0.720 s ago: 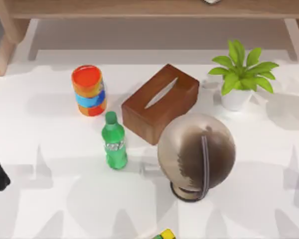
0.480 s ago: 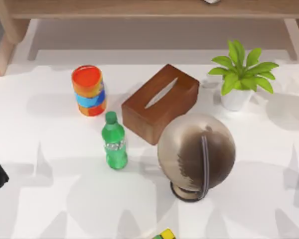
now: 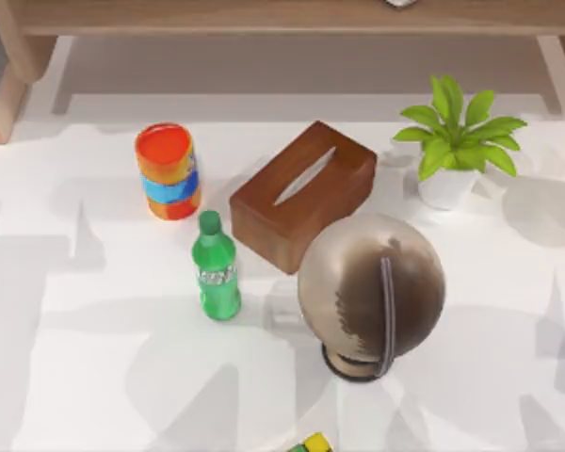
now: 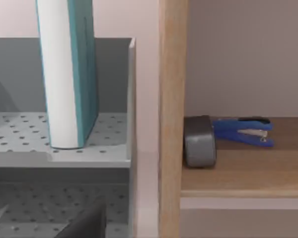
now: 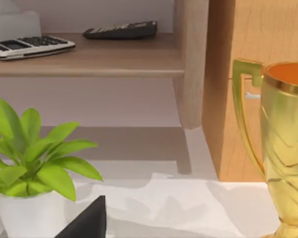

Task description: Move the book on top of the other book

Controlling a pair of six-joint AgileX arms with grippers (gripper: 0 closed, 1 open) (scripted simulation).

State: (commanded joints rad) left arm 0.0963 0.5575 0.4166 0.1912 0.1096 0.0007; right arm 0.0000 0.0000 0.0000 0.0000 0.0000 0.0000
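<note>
A teal book (image 4: 72,74) with a white edge stands upright on a grey perforated rack (image 4: 20,129), seen in the left wrist view. A dark part of my left gripper (image 4: 84,223) shows below and in front of the rack, apart from the book. The other book is out of view. In the right wrist view, a dark part of my right gripper (image 5: 87,220) sits low beside a potted plant (image 5: 32,168), holding nothing that I can see.
A wooden post (image 4: 170,119) stands beside the rack, with a grey roll (image 4: 199,141) and a blue stapler (image 4: 243,131) shelved past it. On the table are a striped can (image 3: 168,171), tissue box (image 3: 303,193), green bottle (image 3: 216,268), globe (image 3: 371,292) and plant (image 3: 457,141). A gold trophy (image 5: 283,148) stands near the right gripper.
The dark shape of my left arm at the top view's left edge has slid out of the picture. Shadows on the left of the table have shifted. The objects have not moved.
</note>
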